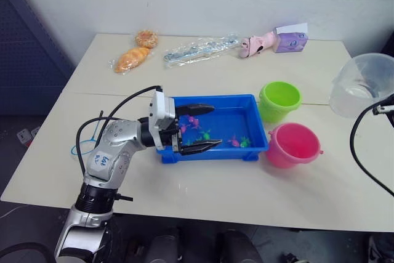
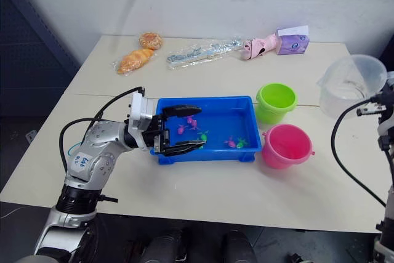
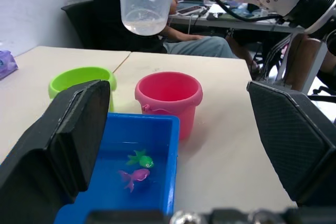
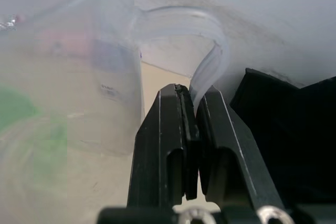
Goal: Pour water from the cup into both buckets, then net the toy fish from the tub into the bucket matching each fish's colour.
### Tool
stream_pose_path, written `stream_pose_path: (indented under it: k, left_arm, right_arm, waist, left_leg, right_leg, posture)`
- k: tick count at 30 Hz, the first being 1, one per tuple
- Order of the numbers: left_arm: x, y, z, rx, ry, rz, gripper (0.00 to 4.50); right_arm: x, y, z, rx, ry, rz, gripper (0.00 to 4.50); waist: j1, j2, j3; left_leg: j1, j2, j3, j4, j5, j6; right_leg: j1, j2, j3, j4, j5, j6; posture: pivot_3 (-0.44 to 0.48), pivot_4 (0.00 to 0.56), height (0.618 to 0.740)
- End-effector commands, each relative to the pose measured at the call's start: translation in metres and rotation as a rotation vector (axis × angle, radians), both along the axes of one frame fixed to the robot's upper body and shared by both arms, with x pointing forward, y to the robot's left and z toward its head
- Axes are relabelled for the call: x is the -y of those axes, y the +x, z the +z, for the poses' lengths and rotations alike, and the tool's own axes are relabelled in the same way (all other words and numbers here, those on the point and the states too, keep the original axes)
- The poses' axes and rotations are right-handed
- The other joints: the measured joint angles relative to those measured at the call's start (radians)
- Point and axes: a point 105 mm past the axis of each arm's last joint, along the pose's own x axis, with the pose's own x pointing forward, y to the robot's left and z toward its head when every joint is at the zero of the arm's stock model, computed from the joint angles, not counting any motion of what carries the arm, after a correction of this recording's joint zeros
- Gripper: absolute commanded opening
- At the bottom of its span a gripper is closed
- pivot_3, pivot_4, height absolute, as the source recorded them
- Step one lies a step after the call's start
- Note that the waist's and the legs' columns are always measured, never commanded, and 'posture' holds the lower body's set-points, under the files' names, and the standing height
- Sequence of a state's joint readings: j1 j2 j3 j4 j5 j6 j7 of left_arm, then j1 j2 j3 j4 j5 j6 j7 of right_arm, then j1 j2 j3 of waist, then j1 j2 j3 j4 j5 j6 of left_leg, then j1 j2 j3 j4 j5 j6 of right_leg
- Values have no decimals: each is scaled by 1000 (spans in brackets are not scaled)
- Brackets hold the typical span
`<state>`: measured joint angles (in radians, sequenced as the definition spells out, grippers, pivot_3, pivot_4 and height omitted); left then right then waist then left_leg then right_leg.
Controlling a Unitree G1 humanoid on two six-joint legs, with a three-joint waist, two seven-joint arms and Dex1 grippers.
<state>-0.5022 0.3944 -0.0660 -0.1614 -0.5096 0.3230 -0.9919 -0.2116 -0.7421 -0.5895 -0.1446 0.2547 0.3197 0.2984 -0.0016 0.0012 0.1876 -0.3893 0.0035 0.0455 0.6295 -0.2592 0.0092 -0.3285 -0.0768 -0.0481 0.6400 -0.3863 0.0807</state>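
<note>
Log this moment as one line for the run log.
right end effector: shut on cup handle, raised | left end effector: open over tub | buckets: green, pink beside tub

A small white sticker (image 1: 102, 163) sat on the left arm's forearm with blue handwriting on it, perhaps digits, too small to make out. The purple box (image 1: 291, 42) at the far right carried print I could not read.
</note>
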Motion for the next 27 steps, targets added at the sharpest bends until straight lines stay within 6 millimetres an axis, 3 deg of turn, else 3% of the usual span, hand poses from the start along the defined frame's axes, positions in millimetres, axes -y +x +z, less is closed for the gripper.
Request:
stream_pose_path:
  k: [1,9,13,17,27]
  left_arm:
    - [-6,9,18,30,-63,46,4500]
    - [-8,14,19,38,-78,84,4500]
    - [-12,16,24,41,-109,122,4500]
    - [-15,19,31,30,-161,152,4500]
    - [-16,19,30,30,-150,170,4500]
  right_arm:
    - [7,26,6,-180,-27,-89,20]
    - [2,66,20,-198,-201,-71,20]
    - [-5,82,25,-217,-480,-103,20]
    - [-10,95,30,-196,-655,-145,20]
    - [-30,116,26,-148,-832,-161,20]
  waist:
    - [0,0,0]
    - [-2,0,0]
    - [-3,0,0]
    - [-3,-1,1]
    - [-3,-1,1]
  left_leg:
    - [0,0,0,0,0,1]
    - [-1,0,1,0,0,1]
    - [-2,0,1,1,0,1]
    - [-3,0,1,1,0,1]
    - [-5,0,1,2,0,1]
  right_leg:
    - [0,-1,0,0,0,0]
    - [-2,0,0,0,0,0]
    - [-2,-1,0,0,0,0]
    - [-3,-1,0,0,0,0]
    - [-6,-1,-1,2,0,0]
  posture:
    - [0,150,740]
    - [0,150,740]
    - [0,150,740]
    - [0,150,740]
    - [0,150,740]
